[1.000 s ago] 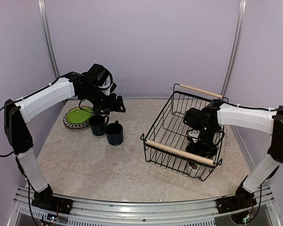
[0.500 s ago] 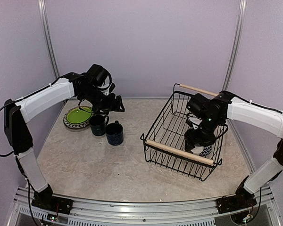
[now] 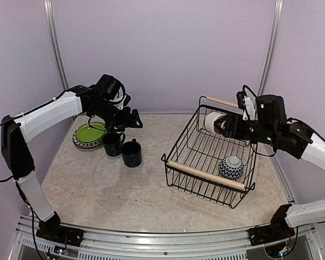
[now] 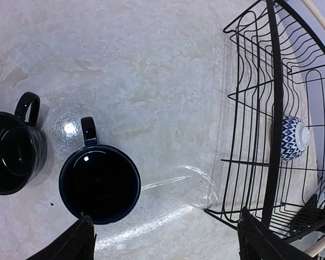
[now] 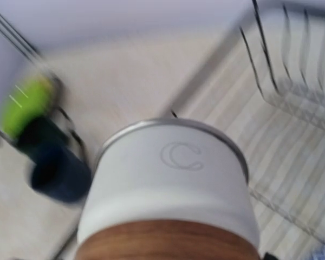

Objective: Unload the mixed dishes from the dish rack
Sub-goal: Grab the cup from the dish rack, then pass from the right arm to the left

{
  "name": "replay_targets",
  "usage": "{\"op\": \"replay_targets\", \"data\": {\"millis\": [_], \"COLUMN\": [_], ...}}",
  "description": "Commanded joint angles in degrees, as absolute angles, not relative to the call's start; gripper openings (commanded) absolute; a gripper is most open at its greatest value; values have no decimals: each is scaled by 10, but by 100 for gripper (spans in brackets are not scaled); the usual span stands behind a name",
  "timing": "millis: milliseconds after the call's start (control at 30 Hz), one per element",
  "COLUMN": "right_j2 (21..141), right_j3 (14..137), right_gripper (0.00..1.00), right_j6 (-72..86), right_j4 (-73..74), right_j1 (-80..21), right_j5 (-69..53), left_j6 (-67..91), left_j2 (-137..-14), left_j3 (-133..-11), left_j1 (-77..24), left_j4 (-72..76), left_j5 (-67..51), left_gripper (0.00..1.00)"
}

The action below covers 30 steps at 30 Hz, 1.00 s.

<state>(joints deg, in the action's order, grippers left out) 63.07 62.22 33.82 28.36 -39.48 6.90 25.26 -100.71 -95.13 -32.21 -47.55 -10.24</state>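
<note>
From above, the right claw (image 3: 221, 124) is pinching the cup (image 3: 210, 120) sideways over the rack (image 3: 206, 174), mouth pointing left (bowl (image 3: 231, 167) sitting inside). Left wrist: the left claw (image 4: 168, 246) is hanging spread above a mug (image 4: 100, 183). Right wrist: the cup is filling the lower middle.

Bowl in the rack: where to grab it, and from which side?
Probably from straight above, pinching the raised foot ring. The bowl appears to sit upside down on the rack floor, so its rim is down on the wires, and the rack walls block any side approach.
</note>
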Motion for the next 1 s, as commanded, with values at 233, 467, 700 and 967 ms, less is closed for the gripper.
{"op": "replay_targets", "data": {"millis": [233, 467, 700, 967], "right_j2": [610, 714, 786, 848], "right_j3": [528, 559, 586, 614], "right_gripper": [0, 0, 0, 0], "right_j6": [289, 306, 315, 333], "right_j4": [-90, -196, -249, -280], "right_j1": [-390, -404, -427, -453], "right_j5": [-92, -194, -226, -261], "left_j6": [275, 349, 420, 438], "left_j2": [-919, -870, -892, -912], "left_j3": [-857, -770, -758, -758], "left_j1": [-307, -278, -279, -302], "left_j4": [-312, -106, -4, 26], "left_j5": [-316, -533, -671, -699], "left_gripper": [86, 90, 99, 97]}}
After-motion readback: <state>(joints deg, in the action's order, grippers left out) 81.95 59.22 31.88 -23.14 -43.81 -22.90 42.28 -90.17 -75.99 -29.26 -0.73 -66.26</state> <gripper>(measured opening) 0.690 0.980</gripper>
